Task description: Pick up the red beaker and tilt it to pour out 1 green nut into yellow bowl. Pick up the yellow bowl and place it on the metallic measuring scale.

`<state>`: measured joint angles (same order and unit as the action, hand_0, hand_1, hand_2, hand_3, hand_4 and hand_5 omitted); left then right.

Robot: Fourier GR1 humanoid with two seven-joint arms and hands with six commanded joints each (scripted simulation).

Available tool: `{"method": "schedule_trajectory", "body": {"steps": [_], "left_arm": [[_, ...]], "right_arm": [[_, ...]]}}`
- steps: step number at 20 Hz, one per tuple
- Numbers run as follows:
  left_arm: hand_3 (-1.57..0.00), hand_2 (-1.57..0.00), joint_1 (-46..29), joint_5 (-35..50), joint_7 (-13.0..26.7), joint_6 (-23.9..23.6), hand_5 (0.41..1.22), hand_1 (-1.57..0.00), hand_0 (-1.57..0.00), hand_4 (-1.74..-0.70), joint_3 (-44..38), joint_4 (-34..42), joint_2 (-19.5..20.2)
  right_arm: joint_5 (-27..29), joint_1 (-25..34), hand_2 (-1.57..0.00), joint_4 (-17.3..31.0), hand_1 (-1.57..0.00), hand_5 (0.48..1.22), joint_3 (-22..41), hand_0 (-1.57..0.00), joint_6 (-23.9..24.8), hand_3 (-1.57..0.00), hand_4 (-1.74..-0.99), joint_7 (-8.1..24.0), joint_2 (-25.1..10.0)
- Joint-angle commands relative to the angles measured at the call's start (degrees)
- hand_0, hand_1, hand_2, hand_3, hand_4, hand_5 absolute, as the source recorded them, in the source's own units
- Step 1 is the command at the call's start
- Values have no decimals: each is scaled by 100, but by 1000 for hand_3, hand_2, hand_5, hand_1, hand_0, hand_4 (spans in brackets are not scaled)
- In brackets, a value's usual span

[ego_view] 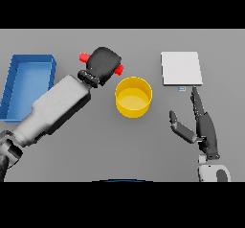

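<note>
Fingers of the left hand (104,63) are curled round the red beaker (84,57), which shows only as red ends poking out on either side of the dark palm; it lies nearly sideways, its one end (119,69) just beside the far rim of the yellow bowl (133,96), a hold that suits tipping a nut into the bowl. No green nut can be seen in the bowl or elsewhere. The bowl sits near the middle of the tabletop (119,145), close to the scale (181,68) toward the far right, a short carry for the later step. The right hand (203,126) rests near the right edge with fingers straight and open, holding nothing. A blue tray (14,85) lies along the left edge. No readable writing shows; the scale's small display (182,88) is too small to read.
</note>
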<state>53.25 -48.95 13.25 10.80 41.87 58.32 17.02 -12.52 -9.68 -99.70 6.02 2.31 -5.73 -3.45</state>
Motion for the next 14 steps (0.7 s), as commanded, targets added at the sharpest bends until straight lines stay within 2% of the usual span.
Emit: {"method": "schedule_trajectory", "body": {"steps": [1,3,6,8,9,11,14], "left_arm": [[-1277,-1571,148,-113,-94,69,1215,-1571,-1571,-1701,151,-84,-24],[-1383,-1571,342,-247,-336,263,1217,-1571,-1571,-1713,435,-208,10],[-1475,-1571,632,-536,-545,492,1219,-1571,-1571,-1726,906,-387,-75],[-1509,-1571,807,-731,-666,673,1220,-1571,-1571,-1732,1230,-466,-63],[-1522,-1571,917,-813,-706,742,1220,-1571,-1571,-1734,1350,-527,-39],[-1539,-1571,1008,-973,-724,867,1220,-1571,-1571,-1736,1628,-523,-37],[-1555,-1571,1292,-1179,-869,859,1221,-1571,-1571,-1739,1942,-656,-42]], "right_arm": [[-2,-26,1,-21,1,678,-2,1,17,1,-1292,-65,9],[90,27,1,36,1,664,-43,1,22,1,-1295,29,66],[177,12,1,18,1,648,-82,1,7,1,-1291,-54,79],[157,-45,1,-3,1,640,-56,1,26,1,-1291,-121,114],[163,-23,1,23,1,634,-79,1,25,1,-1291,12,94],[106,-18,1,50,1,631,-80,1,67,1,-1291,-37,89],[64,14,1,132,1,609,-112,1,110,1,-1278,28,71]]}}
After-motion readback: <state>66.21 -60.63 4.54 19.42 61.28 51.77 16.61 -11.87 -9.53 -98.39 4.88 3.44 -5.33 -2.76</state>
